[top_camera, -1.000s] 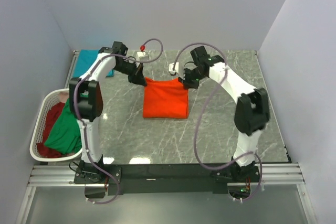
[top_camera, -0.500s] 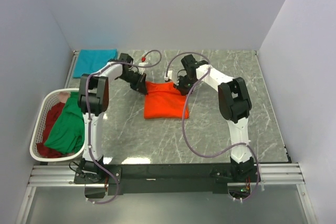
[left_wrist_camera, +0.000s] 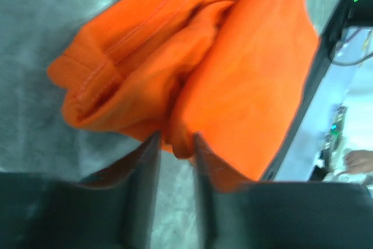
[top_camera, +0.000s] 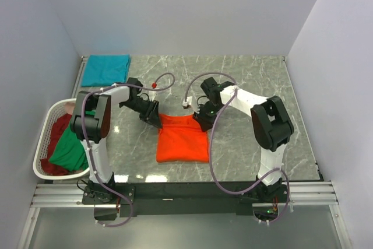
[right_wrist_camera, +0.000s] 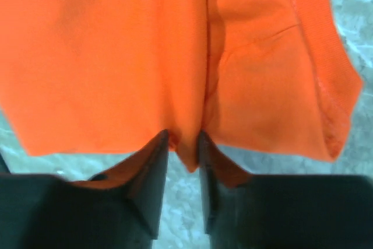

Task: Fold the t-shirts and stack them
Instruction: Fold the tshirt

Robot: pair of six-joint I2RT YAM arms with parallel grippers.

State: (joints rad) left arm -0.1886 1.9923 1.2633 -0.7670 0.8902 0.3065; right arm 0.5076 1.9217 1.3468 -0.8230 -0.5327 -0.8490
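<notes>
1. The soft, folded orange t-shirt [top_camera: 182,141] is laid as a rough rectangle on the veined grey table [top_camera: 250,144].
2. A fold at its far left corner is being released by the left gripper [left_wrist_camera: 175,144].
3. The far right corner is being released by the right gripper [right_wrist_camera: 183,144].

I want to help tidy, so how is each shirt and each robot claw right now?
orange t-shirt: folded, on the table.
teal t-shirt: folded flat, far left.
green t-shirt: unfolded, draped over basket.
dark red t-shirt: crumpled in basket.
left gripper: opening on orange t-shirt.
right gripper: opening on orange t-shirt.
</notes>
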